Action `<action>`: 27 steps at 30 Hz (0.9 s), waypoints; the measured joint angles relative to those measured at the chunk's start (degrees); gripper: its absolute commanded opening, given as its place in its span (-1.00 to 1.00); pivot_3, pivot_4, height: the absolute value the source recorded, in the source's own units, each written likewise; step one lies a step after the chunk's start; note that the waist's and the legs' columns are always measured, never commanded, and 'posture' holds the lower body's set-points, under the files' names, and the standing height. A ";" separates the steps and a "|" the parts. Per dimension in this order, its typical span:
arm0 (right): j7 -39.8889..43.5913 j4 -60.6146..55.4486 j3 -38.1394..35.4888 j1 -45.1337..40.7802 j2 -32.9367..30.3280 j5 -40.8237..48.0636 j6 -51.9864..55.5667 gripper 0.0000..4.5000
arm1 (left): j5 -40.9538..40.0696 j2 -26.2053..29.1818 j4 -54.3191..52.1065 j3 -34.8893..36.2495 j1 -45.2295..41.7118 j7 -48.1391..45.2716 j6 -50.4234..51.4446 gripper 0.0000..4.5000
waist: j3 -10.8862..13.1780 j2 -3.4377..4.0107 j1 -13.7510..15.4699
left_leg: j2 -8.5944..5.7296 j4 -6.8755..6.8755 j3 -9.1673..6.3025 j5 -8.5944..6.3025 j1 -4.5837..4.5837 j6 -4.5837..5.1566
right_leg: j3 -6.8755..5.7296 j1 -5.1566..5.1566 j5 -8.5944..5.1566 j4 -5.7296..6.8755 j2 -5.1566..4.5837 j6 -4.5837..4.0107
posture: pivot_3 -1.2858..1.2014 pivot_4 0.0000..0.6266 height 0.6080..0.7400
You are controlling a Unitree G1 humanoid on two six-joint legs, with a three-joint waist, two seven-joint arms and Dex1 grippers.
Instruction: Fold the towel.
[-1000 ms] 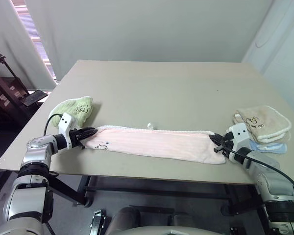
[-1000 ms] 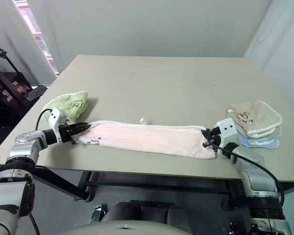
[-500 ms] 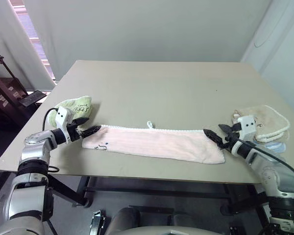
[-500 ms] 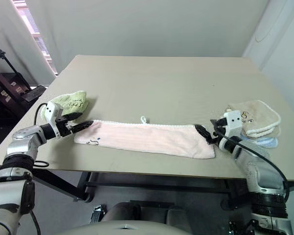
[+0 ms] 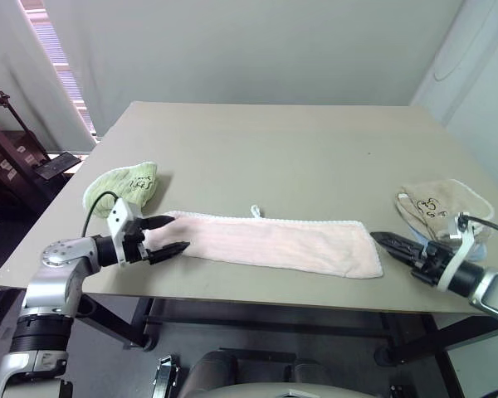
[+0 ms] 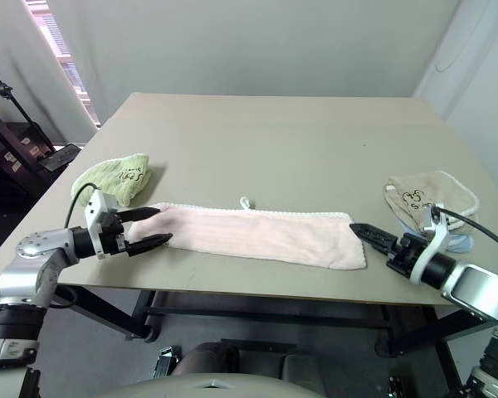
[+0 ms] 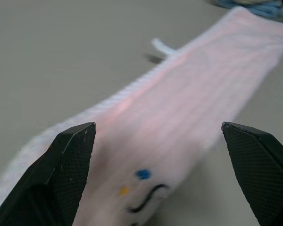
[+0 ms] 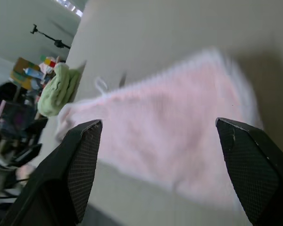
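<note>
A wide beige counter [image 5: 299, 141] fills the scene, seen from above its near edge. On it, close to that near edge, the pale pink towel [image 5: 274, 242] lies flat as a long narrow strip running left to right, with white corded edging along its far side. A small white loop [image 5: 255, 212] sticks out from the middle of that far edge, and a small dark embroidered mark [image 7: 146, 200] sits near the towel's left end. At the far left of the counter a light green towel [image 5: 120, 184] lies bunched up. At the right edge a folded beige towel [image 5: 444, 204] rests on top of something pale blue. The left pincer [image 5: 168, 235] hovers over the towel's left end with its two black fingers spread wide, gripping nothing. The right pincer [image 5: 396, 245] hangs just off the towel's right end, near the counter's near edge, its fingers likewise spread wide and empty.
</note>
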 measured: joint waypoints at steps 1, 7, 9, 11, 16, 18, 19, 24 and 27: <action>-0.95 1.20 -0.01 2.28 -1.44 3.02 1.30 0.79 | -0.03 -0.22 -1.10 -0.72 0.36 0.27 0.53 1.00 | -0.01 0.02 0.04 | 0.00 0.00 0.01 0.00 -0.02 0.01 | 0.00 0.00 0.00 -0.02 -0.01 0.00 | 0.03 -1.00 1.00; -8.61 1.55 2.73 15.02 -4.58 20.51 -4.05 0.79 | -0.09 -2.61 -2.10 -3.84 1.46 0.61 1.66 1.00 | -0.08 0.13 -0.62 | 0.04 0.00 0.01 0.00 0.00 0.03 | 0.00 0.07 -0.02 -0.03 0.00 0.03 | 0.03 -1.00 1.00; -12.51 0.24 5.22 16.76 -4.51 24.74 -8.67 0.79 | 0.00 -2.77 -2.09 -4.77 1.35 0.73 1.67 1.00 | -0.07 0.16 -1.32 | 0.04 -0.01 0.01 -0.01 -0.01 0.01 | 0.00 0.11 -0.02 -0.08 -0.01 0.03 | 0.03 -1.00 1.00; -16.10 -0.62 8.09 17.51 -4.42 27.82 -12.66 0.79 | 0.09 -3.23 -2.02 -5.57 0.92 0.84 1.66 1.00 | -0.07 0.17 -1.71 | 0.04 0.00 0.01 -0.02 0.00 0.01 | 0.01 0.14 -0.02 -0.12 -0.02 0.03 | 0.03 -1.00 1.00; -24.78 -0.81 15.61 13.61 -1.64 31.28 -22.86 0.79 | 0.11 -4.27 -1.81 -6.28 -1.43 1.31 1.66 1.00 | -0.07 0.26 -1.88 | 0.04 0.00 0.01 -0.01 -0.01 0.01 | 0.00 0.06 -0.02 -0.13 -0.04 0.03 | 0.03 -1.00 1.00; -26.44 -0.80 16.95 12.37 -1.38 31.72 -25.15 0.79 | 0.09 -4.30 -1.80 -6.33 -1.88 1.50 1.67 1.00 | -0.09 0.35 -1.58 | 0.04 -0.03 0.01 0.00 -0.04 0.04 | -0.01 0.00 -0.03 -0.18 -0.03 0.04 | 0.03 -1.00 1.00; -27.10 -0.79 17.47 11.93 -1.39 31.84 -26.20 0.79 | 0.08 -4.29 -1.80 -6.32 -1.96 1.65 1.69 1.00 | -0.09 0.34 -1.45 | 0.04 -0.07 0.01 0.04 -0.05 0.15 | -0.02 -0.01 -0.04 -0.22 -0.03 0.05 | 0.03 -1.00 1.00; -27.97 0.50 19.20 10.01 -0.52 31.18 -28.89 0.79 | 0.07 -4.27 -1.86 -6.32 -1.56 2.24 1.80 1.00 | -0.11 0.29 -1.49 | 0.04 -0.01 0.02 0.05 -0.05 0.23 | -0.02 0.04 -0.03 -0.23 -0.03 0.04 | 0.03 -1.00 1.00; -27.89 1.01 19.99 9.09 0.04 30.26 -29.81 0.79 | 0.05 -4.27 -2.02 -6.33 -0.71 2.80 2.05 1.00 | -0.15 0.25 -1.78 | 0.04 0.02 0.02 -0.05 0.00 0.08 | 0.01 0.13 -0.01 -0.22 -0.04 0.01 | 0.03 -1.00 1.00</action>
